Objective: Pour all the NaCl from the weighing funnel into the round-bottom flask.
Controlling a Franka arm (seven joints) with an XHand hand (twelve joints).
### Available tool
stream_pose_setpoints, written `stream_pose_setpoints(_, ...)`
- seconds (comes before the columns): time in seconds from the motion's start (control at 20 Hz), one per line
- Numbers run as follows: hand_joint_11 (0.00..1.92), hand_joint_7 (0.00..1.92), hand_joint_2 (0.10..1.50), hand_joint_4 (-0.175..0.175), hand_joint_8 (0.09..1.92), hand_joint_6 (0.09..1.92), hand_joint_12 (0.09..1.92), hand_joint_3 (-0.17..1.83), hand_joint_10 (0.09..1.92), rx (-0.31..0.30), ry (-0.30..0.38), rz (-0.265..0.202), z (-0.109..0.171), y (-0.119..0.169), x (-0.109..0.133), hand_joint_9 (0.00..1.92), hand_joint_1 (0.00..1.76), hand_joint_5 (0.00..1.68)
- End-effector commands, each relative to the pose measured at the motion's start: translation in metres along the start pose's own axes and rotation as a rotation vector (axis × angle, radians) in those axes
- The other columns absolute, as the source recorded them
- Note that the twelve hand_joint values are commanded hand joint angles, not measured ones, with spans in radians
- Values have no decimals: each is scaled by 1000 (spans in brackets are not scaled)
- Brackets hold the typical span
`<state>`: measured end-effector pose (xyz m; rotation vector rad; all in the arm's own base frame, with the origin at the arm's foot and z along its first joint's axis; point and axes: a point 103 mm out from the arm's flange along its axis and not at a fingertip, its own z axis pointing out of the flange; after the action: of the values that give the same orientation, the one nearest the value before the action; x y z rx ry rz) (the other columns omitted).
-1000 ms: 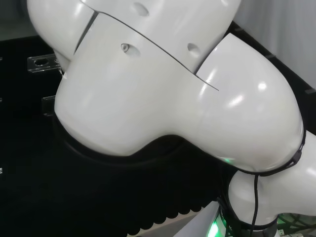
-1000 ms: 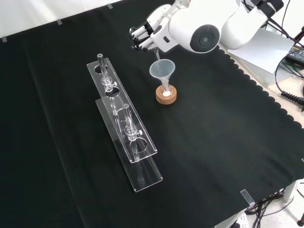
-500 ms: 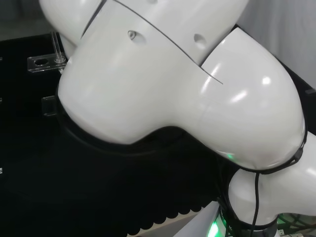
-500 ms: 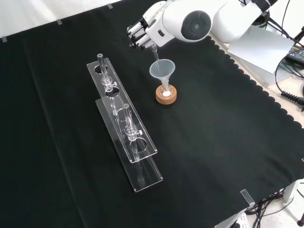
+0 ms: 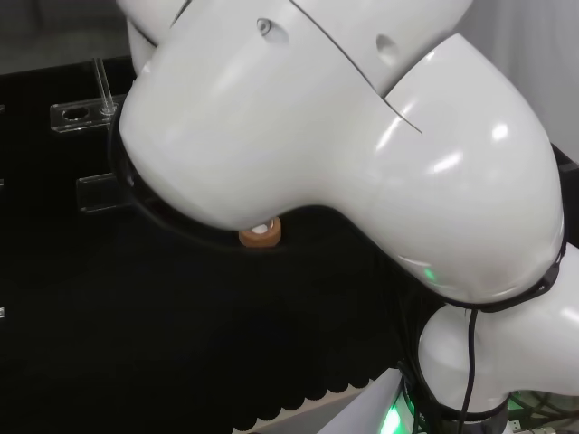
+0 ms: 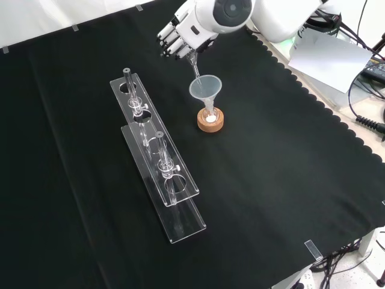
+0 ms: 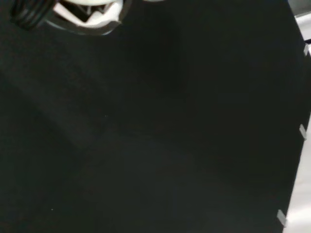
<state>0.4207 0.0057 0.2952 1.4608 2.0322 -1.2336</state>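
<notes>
A: Where is the hand (image 6: 180, 37)?

B: In the front view it hangs near the far edge of the tabletop (image 6: 289, 180), above and just left of a plastic funnel (image 6: 206, 89). Its fingers (image 6: 169, 43) are curled round a thin clear piece, the weighing funnel (image 6: 193, 62), which slants down from them.

A: Does its tip reach the funnel?

B: It ends right at the funnel's mouth; I cannot tell whether the two touch.

A: And the flask?

B: The funnel stands upright in the flask (image 6: 210, 115), which sits on a cork ring (image 6: 210, 124). White powder shows at the flask's bottom. In the head view the ring (image 5: 260, 235) peeks out under the arm's big white link (image 5: 362, 145).

A: Anything else on the tabletop?

B: Two clear racks (image 6: 157, 158) lie side by side toward the near edge, left of the flask in the front view, well apart from it, with glass pieces standing in them.
</notes>
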Motion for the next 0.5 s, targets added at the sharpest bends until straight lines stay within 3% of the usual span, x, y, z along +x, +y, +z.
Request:
stream_pose_setpoints(0.05, 541, 410, 675, 175, 637, 840, 1210, 696, 498, -11, 72, 0, 12, 1, -6, 737, 1097, 1189)
stream_pose_setpoints(0.5, 548, 411, 677, 175, 638, 844, 1207, 694, 498, -52, 178, 7, 27, 2, -17, 739, 1096, 1186)
